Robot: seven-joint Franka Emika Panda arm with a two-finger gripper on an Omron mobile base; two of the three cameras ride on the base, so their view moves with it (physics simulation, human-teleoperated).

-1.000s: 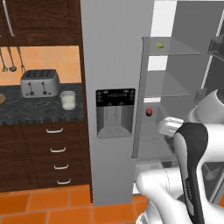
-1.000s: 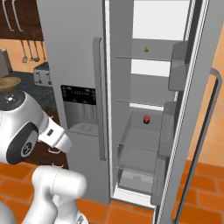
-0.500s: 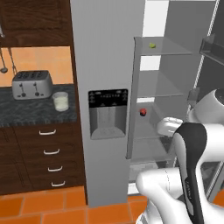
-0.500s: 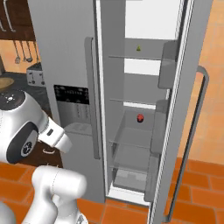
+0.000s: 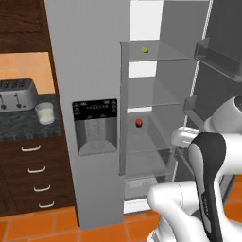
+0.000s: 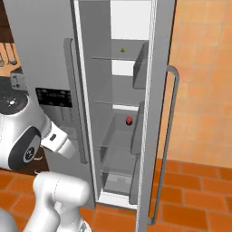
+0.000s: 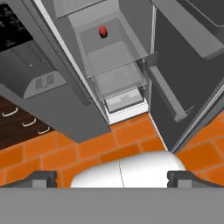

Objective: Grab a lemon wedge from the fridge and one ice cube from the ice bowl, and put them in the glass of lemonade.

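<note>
1. So, at the far left of the left base view a grey toaster (image 5: 16, 93) stands on the dark speckled tabletop (image 5: 19, 128). The glass of lemonade (image 5: 45, 113) stands upright just beside it, near the front edge, probably so the arm can reach it later.
2. Below the tabletop there are dark wood drawers (image 5: 33, 177) with small pale handles. The wall behind is tan-orange.
3. Next to the right comes the fridge (image 5: 90, 61). Its left door is shut and carries the black dispenser recess (image 5: 95, 126).
4. The right door (image 6: 156, 113) is swung wide open, so the glass shelves are free for reaching in.
5. On the top shelf lies a small yellow-green piece (image 5: 145, 49), which I judge to be the lemon wedge. It sits high and rather deep, well apart from the arm.
6. Two shelves lower rests a small red thing (image 5: 139, 123); it is too small to tell what it is.
7. The end effector (image 7: 111, 177) holds nothing. Its fingers (image 7: 43, 178) stand wide apart in the hand view, pointing down at the orange tiled floor (image 7: 87, 148) and the bottom of the fridge.
8. I think the step in hand is still the approach: the hand must rise a lot to reach the top shelf.
</note>
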